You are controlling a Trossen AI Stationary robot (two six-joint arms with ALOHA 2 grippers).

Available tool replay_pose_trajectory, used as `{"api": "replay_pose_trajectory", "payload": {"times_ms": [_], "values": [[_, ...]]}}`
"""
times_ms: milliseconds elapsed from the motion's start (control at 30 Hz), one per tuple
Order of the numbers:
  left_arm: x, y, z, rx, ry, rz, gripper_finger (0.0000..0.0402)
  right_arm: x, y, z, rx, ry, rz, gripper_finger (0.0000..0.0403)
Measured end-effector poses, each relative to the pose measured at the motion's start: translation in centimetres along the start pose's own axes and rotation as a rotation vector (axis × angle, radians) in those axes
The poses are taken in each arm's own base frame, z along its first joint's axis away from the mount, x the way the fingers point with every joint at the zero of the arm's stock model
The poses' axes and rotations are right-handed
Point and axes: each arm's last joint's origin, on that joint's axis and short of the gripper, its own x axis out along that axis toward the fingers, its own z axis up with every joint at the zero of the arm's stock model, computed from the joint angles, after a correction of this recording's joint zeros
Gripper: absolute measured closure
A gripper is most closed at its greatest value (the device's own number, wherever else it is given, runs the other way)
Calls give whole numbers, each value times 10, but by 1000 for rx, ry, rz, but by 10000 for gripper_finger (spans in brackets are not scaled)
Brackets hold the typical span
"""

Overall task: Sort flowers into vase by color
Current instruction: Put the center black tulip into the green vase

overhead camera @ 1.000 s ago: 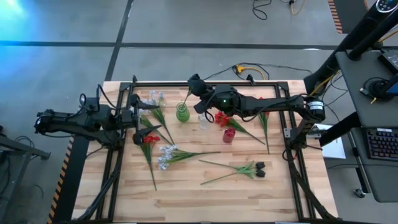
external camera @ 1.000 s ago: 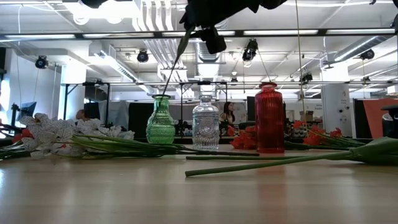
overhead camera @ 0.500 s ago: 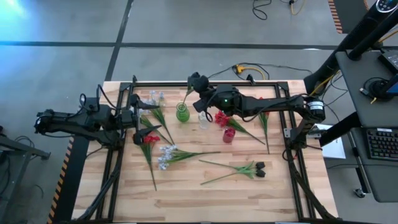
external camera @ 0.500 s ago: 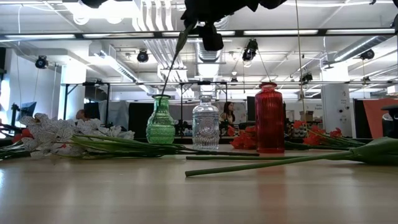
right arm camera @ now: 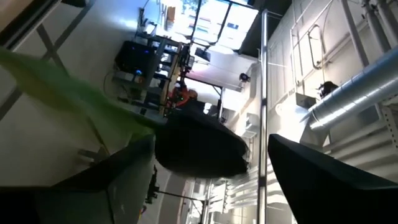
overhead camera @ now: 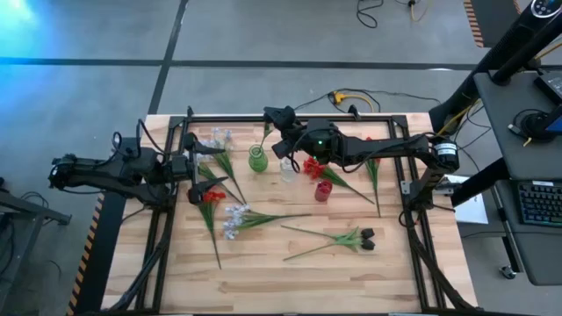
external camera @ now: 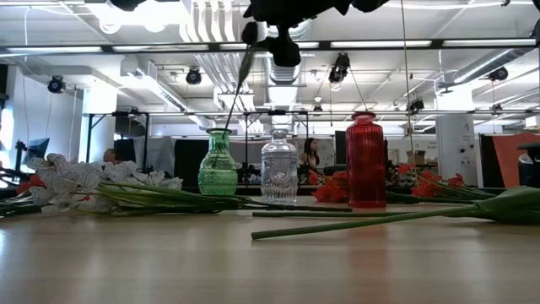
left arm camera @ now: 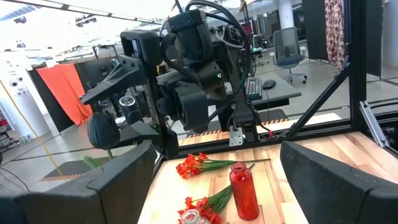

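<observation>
Right tool [overhead camera: 279, 117] raised above the counter [overhead camera: 263, 272], open around the dark bud [right arm camera: 199, 148] of a near-black flower whose green stem [external camera: 236, 89] slants down into the mouth of the green vase [overhead camera: 256, 159]. Same bud loose between the dark fingers in the right wrist view. Clear vase [overhead camera: 288, 169] just at 3 o'clock of the green one, red vase [overhead camera: 323, 191] further on toward 4 o'clock. Left tool [overhead camera: 198, 167] waiting at the counter's 9 o'clock side, wide open and empty. Red flower [overhead camera: 209, 198] and pale blue-white spray [overhead camera: 235, 218] lying flat beside it. More pale blossoms [overhead camera: 218, 138] near 11 o'clock, red blossoms [overhead camera: 313, 167] beside the clear vase. Two dark-budded flowers [overhead camera: 364, 237] lying toward 5 o'clock, well apart from the vases.
</observation>
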Motion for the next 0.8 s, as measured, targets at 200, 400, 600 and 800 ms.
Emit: {"api": "replay_pose_trajectory", "payload": {"times_ms": [200, 400, 600, 800], "values": [[0, 0, 0, 0, 2, 0, 74, 0, -1, 0, 45, 2, -6, 70], [0, 0, 0, 0, 2, 0, 74, 0, -6, -2, 131, 39, -50, 62], [0, 0, 0, 1, 4, -1, 74, 0, -8, -4, 158, 60, -65, 62], [0, 0, -1, 1, 5, -1, 74, 0, -7, -4, 277, 73, -60, 62]]}}
